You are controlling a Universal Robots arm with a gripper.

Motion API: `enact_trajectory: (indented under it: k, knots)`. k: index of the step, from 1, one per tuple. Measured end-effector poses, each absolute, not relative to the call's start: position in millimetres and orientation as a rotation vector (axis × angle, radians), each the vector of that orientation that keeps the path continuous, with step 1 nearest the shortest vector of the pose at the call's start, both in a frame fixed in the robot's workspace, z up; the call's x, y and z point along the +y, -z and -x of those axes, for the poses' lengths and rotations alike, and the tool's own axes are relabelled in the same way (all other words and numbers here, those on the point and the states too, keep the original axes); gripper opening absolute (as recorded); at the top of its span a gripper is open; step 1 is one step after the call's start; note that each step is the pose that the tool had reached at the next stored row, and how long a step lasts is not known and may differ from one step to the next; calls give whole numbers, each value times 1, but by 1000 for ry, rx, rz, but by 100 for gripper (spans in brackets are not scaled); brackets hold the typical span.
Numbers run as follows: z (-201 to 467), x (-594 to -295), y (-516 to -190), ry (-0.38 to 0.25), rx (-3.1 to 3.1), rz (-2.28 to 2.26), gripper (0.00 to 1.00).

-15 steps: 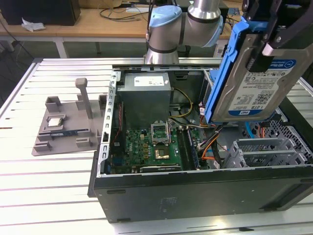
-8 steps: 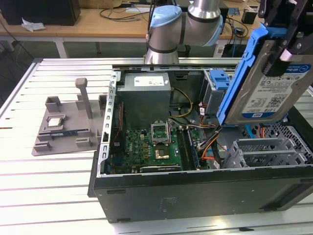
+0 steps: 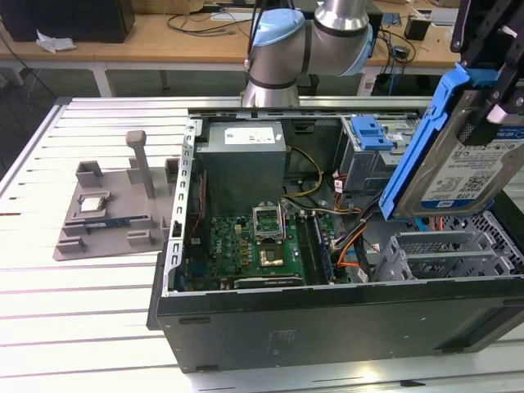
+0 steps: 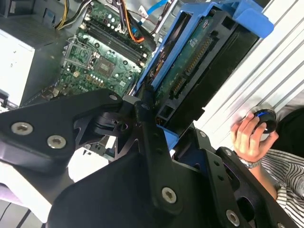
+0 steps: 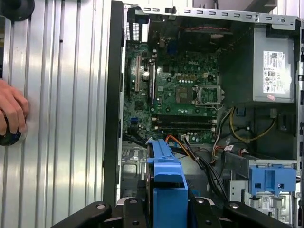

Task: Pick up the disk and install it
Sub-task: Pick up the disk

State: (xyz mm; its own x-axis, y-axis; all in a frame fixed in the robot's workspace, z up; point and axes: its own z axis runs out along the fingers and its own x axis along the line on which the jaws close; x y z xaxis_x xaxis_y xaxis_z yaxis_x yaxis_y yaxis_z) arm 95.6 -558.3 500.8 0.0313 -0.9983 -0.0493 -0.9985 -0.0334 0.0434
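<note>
The claw is clenched on the disk, holding it tilted on edge in the air above the open computer case, over the drive cage at the exterior view's right. A person's hand rests on the ribbed worktop beside the case.

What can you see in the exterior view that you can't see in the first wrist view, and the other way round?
The exterior view gives the grey tray with a small chip on it, the arm's base, and the white label on the disk. The first wrist view gives a person's hand on the slatted table. Both share the open computer case, its motherboard, the power supply, and the blue-railed disk held in the tool.
</note>
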Motion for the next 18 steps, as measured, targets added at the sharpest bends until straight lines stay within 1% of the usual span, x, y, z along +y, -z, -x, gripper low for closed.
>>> enact_trajectory:
  k: [18]
  knots:
    - [-129, -558, -477, -96, 2186, 2258, 37]
